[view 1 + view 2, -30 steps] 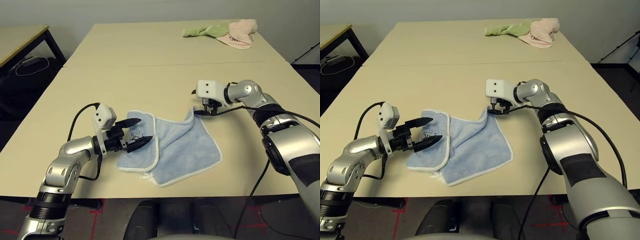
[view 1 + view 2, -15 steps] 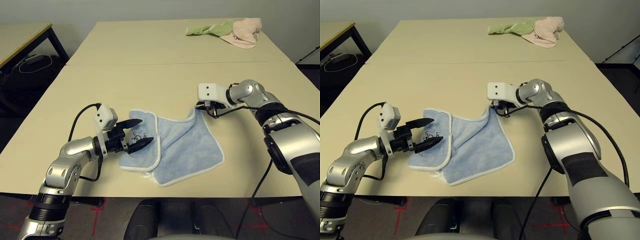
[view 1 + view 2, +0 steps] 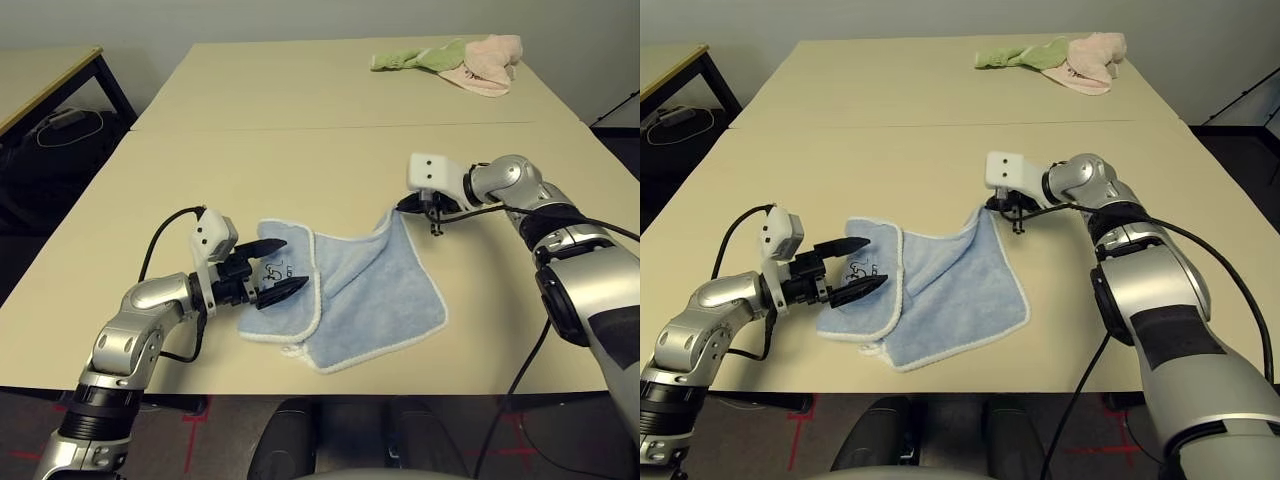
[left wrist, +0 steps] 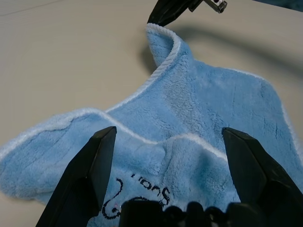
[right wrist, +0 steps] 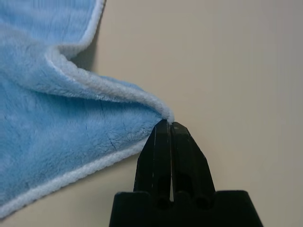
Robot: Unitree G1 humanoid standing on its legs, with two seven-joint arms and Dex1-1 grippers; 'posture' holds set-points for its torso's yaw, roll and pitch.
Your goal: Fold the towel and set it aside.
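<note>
The light blue towel (image 3: pixel 370 290) lies crumpled near the table's front edge, its left part folded over so the dark embroidered mark (image 4: pixel 137 189) faces up. My left gripper (image 3: pixel 272 267) is open, one finger on each side of that mark, low over the folded flap. My right gripper (image 3: pixel 407 205) is shut on the towel's far right corner (image 5: pixel 163 113). It holds the corner slightly lifted, and the white edging rises toward it.
A green cloth (image 3: pixel 415 58) and a pink cloth (image 3: pixel 485 65) lie bunched together at the far right of the table (image 3: pixel 300 160). A second table (image 3: pixel 40 75) stands off to the left, with cables on the floor beside it.
My right gripper has closed on the towel corner. The left gripper has stayed in place.
</note>
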